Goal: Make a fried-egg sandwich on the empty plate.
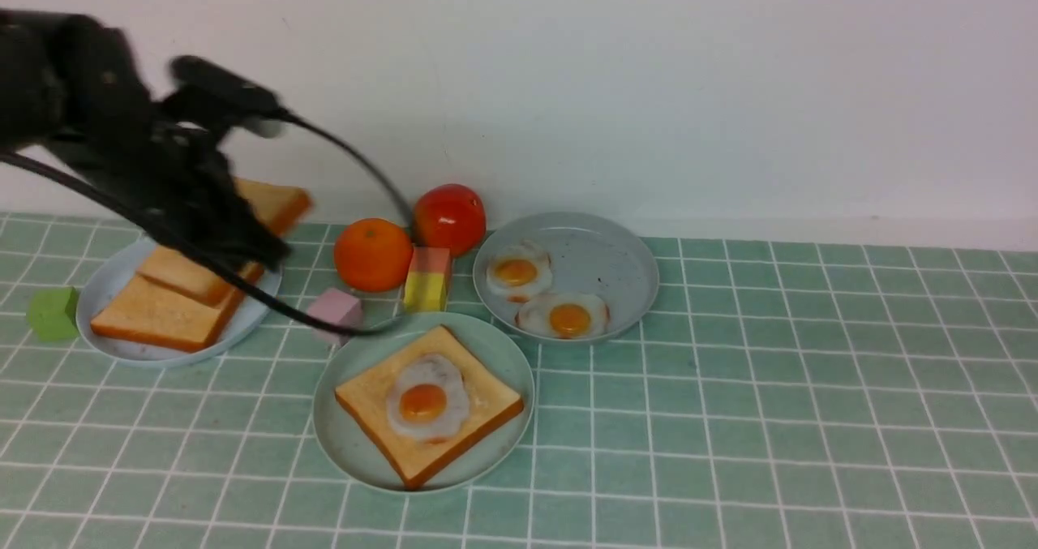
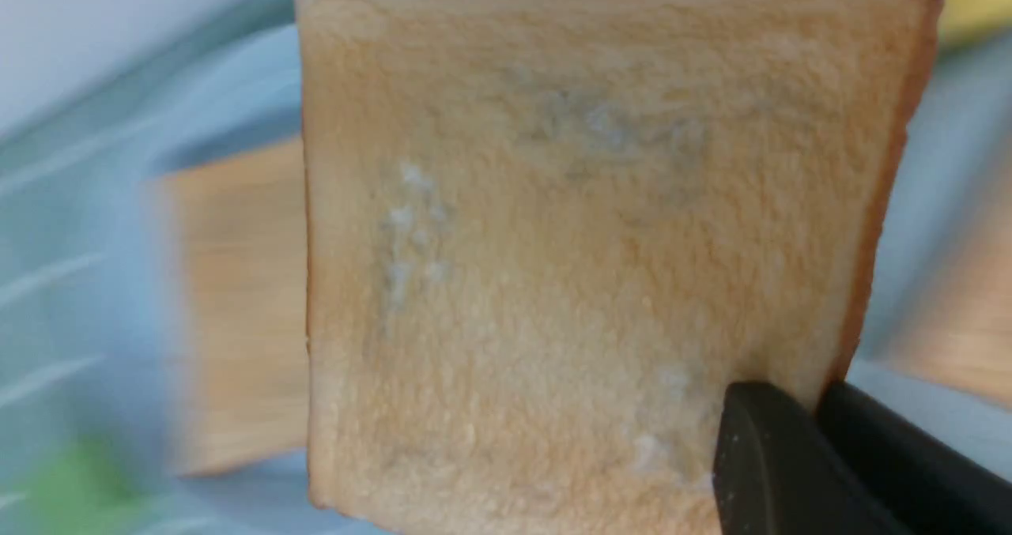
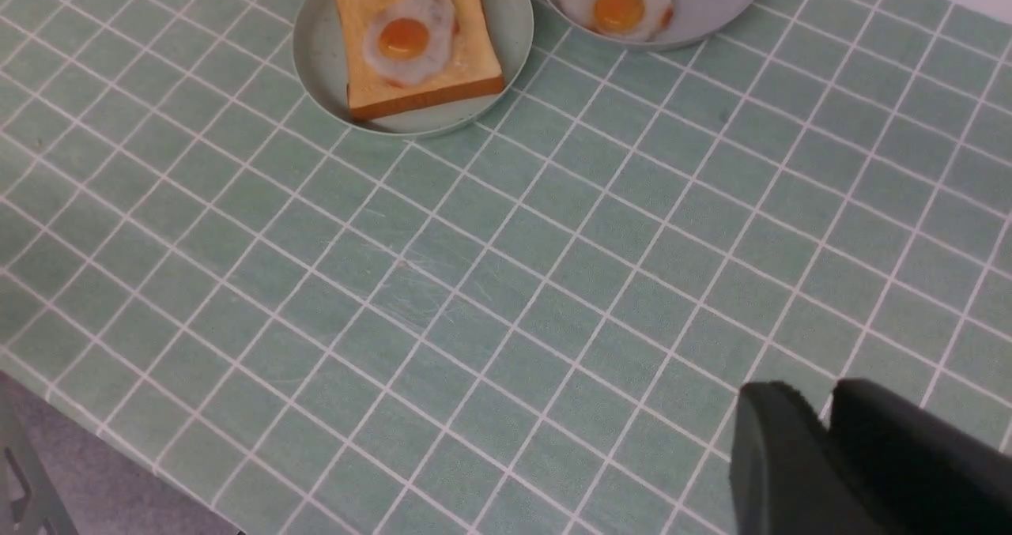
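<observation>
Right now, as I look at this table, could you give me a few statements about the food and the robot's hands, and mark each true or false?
1. The left hand grips the held toast slice by one edge. True.
2. The mint-green plate is empty. False: the bottom toast slice lies on it, with the fried egg on top.
3. The grey-blue plate carries two spare eggs. True.
4. The sandwich has its top slice on. False: the fried egg is uncovered.
5. The right hand is carrying an egg. False: the right hand holds nothing.
</observation>
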Tool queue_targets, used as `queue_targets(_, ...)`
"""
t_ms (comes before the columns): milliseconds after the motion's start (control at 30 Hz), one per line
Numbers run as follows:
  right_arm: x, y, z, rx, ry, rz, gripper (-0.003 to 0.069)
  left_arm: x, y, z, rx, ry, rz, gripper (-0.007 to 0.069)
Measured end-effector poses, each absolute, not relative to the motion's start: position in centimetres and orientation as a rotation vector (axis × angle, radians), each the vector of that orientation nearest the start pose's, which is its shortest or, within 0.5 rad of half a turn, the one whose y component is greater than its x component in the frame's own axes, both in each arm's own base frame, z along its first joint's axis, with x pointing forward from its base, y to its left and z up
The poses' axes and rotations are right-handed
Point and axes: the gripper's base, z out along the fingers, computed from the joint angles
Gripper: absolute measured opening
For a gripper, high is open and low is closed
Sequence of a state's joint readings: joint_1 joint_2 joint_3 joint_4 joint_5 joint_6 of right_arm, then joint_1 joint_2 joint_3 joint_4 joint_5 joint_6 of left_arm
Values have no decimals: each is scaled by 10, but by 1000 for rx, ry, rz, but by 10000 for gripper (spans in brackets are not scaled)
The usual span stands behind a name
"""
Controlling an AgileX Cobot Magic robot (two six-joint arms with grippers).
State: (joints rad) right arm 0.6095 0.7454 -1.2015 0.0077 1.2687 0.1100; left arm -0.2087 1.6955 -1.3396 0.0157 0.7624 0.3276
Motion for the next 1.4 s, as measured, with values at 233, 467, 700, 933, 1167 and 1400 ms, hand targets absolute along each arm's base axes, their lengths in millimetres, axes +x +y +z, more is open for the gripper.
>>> queue_targets(233,73,52,431,-605,2244,364,128,302,-166,238,1044,2516,95,20)
queue_targets(467,65,48,433,-602,2216,387,133,290,-208,218,1212,2394,163,20)
queue_targets(700,45,39,438,-597,2155,466,137,295,-214,191,1260,2432,191,20)
queue_targets(933,28,29,442,-590,2096,515,138,295,-214,188,1257,2444,184,118)
queue_targets(1167,18,23,443,-547,2074,550,152,286,-212,209,1140,2488,97,399)
queue_targets(1400,2,6,431,-490,2037,517,160,223,-191,317,847,2355,-177,278)
